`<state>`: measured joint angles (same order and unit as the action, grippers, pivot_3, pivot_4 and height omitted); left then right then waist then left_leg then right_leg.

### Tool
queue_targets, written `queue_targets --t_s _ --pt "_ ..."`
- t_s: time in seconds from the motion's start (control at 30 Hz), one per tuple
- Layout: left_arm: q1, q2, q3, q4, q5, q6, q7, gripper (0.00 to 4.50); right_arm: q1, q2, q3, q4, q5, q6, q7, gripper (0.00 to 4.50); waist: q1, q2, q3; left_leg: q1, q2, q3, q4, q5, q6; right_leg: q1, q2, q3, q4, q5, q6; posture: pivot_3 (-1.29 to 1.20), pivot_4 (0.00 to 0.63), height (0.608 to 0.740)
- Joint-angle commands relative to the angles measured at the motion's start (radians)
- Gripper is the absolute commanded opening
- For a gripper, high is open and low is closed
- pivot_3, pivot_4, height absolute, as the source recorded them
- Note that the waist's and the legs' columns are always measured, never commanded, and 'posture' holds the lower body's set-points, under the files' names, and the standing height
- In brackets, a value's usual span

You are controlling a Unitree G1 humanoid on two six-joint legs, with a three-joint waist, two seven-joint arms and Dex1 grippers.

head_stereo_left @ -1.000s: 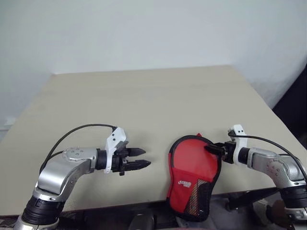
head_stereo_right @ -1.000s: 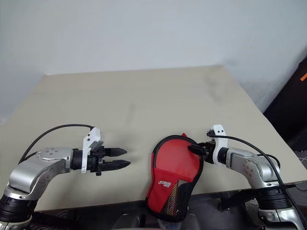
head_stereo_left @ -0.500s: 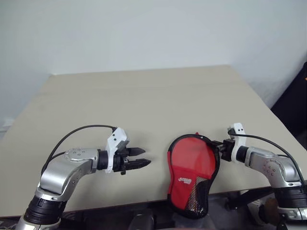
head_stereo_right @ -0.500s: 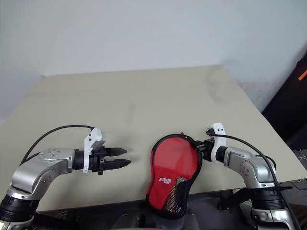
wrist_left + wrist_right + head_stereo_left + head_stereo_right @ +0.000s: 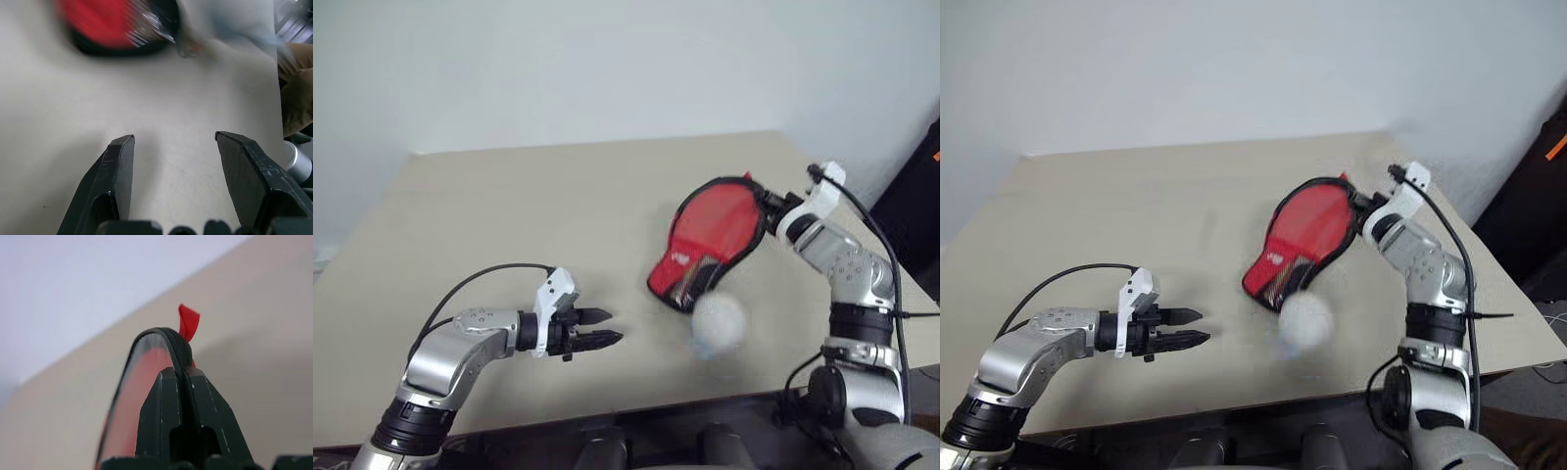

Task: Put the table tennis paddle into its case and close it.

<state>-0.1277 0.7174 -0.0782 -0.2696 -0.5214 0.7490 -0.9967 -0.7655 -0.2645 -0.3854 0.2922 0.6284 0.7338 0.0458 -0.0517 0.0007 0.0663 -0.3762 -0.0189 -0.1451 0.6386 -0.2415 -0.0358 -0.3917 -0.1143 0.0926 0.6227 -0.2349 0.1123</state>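
Observation:
The red case (image 5: 710,230) with black piping hangs tilted above the table, its mesh end lowest and nearest me. My right gripper (image 5: 766,203) is shut on its rounded black rim, just beside a red pull tab (image 5: 188,320); the right wrist view has both fingers pressed together on the rim (image 5: 182,374). A blurred pale grey-white lump (image 5: 718,326) shows just below the mesh end. The table tennis paddle is hidden. Over the table's front left, my left gripper (image 5: 607,327) is open and holds nothing, pointing toward the case (image 5: 107,22).
The beige table (image 5: 529,215) stretches wide toward the pale wall behind it. Its right edge runs close past my right arm, with dark objects (image 5: 925,186) on the floor beyond.
My right gripper has closed on the case rim and carried it up and away from the table's front edge. The pale lump now shows under the case. The left arm has stayed put.

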Motion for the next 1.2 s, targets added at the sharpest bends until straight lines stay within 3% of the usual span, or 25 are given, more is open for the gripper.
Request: queue_targets --t_s 0.03,0.37,0.47,0.73,0.83,0.9,1.0,1.2 --pt "-0.012 0.001 0.008 0.012 0.004 -0.035 -0.011 2.77 -0.051 -0.005 -0.020 0.087 -0.043 -0.074 -0.028 0.03 -0.001 0.000 0.000 0.000 0.000 0.000 0.000 0.000 0.000 0.000 0.000 0.000 0.000 0.000 0.000 0.00 0.000 0.740" --pt "0.015 -0.024 -0.011 -0.047 -0.001 -0.028 0.041 2.77 0.074 -0.001 0.159 0.227 -0.241 -0.067 0.025 0.03 -0.030 0.002 -0.001 0.001 0.000 0.000 -0.002 0.000 0.000 0.000 0.001 0.002 0.000 0.000 -0.001 0.00 0.000 0.740" --pt "0.016 -0.023 -0.014 -0.046 0.001 -0.032 0.043 2.77 0.084 0.001 0.152 0.258 -0.253 -0.060 0.023 0.73 -0.035 0.004 -0.002 0.003 0.000 0.000 -0.004 0.001 0.000 0.001 0.001 0.002 0.000 0.000 -0.001 0.00 0.000 0.740" --pt "0.015 -0.019 -0.011 -0.033 0.001 -0.044 0.032 2.77 0.102 -0.004 0.084 0.212 -0.247 -0.126 0.029 3.52 -0.046 0.004 -0.002 0.005 0.000 -0.001 -0.005 0.001 0.000 0.002 0.001 0.002 0.000 0.000 -0.001 0.00 0.000 0.740" --pt "0.005 -0.017 0.006 -0.013 -0.004 -0.047 0.029 2.77 0.143 -0.035 0.116 0.157 -0.302 -0.243 0.071 4.46 -0.046 0.004 -0.002 0.004 0.000 -0.001 -0.005 0.001 0.000 0.003 0.001 0.002 0.000 0.000 -0.001 0.00 0.000 0.740" --pt "0.001 -0.013 0.028 -0.006 -0.015 -0.050 0.025 2.77 0.177 -0.049 0.123 0.138 -0.343 -0.358 0.077 4.46 -0.045 0.004 -0.002 0.004 0.000 -0.001 -0.005 0.001 0.000 0.002 0.001 0.002 0.000 0.000 -0.001 0.00 0.000 0.740" --pt "-0.003 0.008 0.053 -0.008 -0.029 -0.044 0.008 2.77 0.190 -0.022 0.049 0.079 -0.236 -0.409 0.146 4.46 -0.050 0.004 -0.001 0.004 0.000 -0.001 -0.005 0.001 0.000 0.002 0.001 0.002 0.000 -0.001 0.001 0.00 0.000 0.740" --pt "-0.045 0.017 0.092 0.011 -0.030 -0.036 0.012 2.77 0.284 -0.052 0.071 -0.213 0.007 -0.290 0.498 4.46 -0.049 0.005 -0.001 0.006 0.000 -0.001 -0.006 0.001 0.000 0.003 0.002 0.002 0.000 -0.002 0.002 0.00 0.000 0.740"
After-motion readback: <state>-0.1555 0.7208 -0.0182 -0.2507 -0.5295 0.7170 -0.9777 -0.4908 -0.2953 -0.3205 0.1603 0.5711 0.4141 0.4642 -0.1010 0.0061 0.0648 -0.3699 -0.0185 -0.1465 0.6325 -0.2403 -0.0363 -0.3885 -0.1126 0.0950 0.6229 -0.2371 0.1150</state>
